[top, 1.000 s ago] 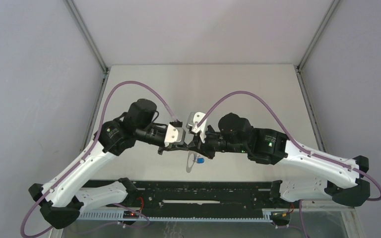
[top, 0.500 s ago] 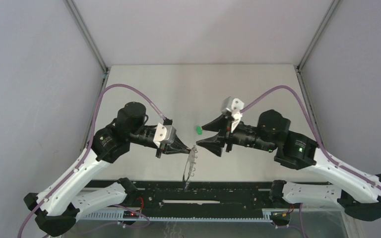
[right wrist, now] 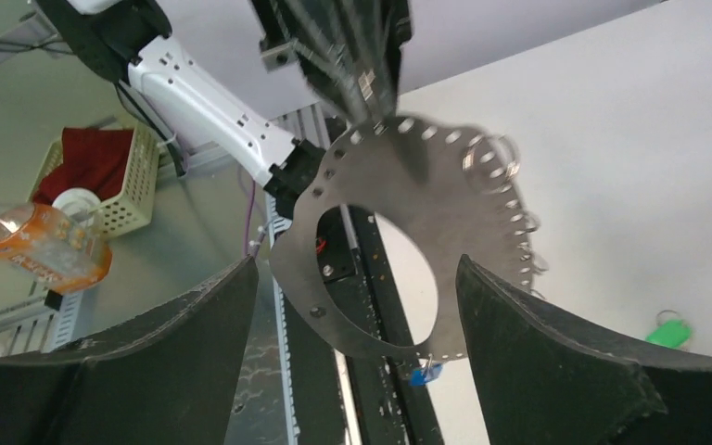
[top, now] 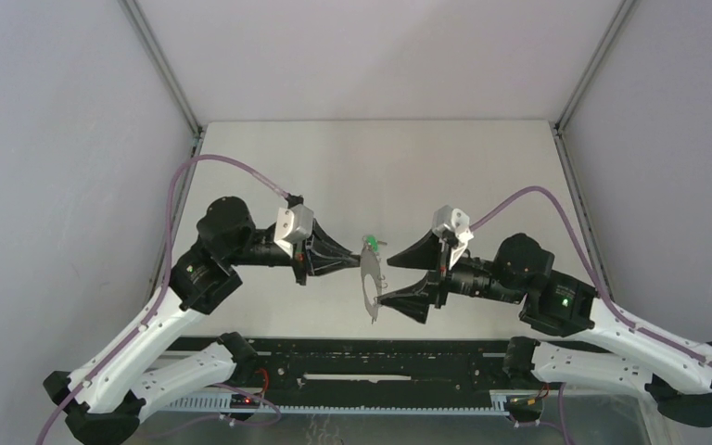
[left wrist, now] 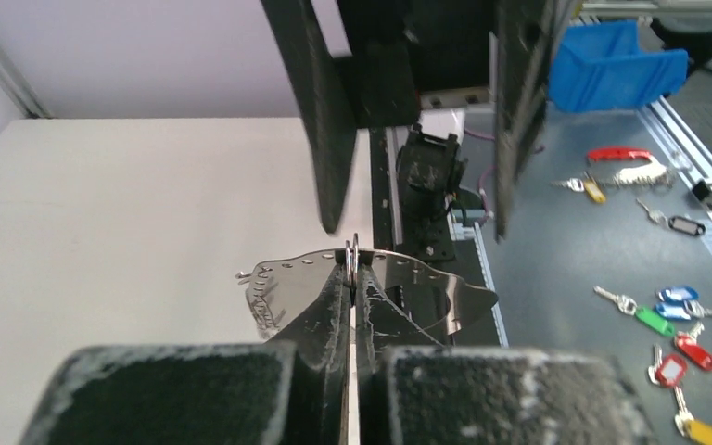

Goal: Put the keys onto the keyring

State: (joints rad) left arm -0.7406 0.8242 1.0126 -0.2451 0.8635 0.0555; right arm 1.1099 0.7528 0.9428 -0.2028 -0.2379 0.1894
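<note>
The left gripper (top: pixel 357 262) pinches the rim of the keyring (top: pixel 370 287), held aloft with the blue key (right wrist: pixel 424 375) seemingly hung at its bottom, while the right gripper (top: pixel 386 276) gapes empty beside the keyring, so next it likely must fetch the green key (top: pixel 371 244) lying just beyond the keyring.

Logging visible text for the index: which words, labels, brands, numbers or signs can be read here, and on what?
No text is readable.
Label on the orange bottle, right wrist view: too blurred to read.
Coloured key tags, left wrist view: too small to read.
The keyring: holes and wire loops only, no lettering visible.
</note>
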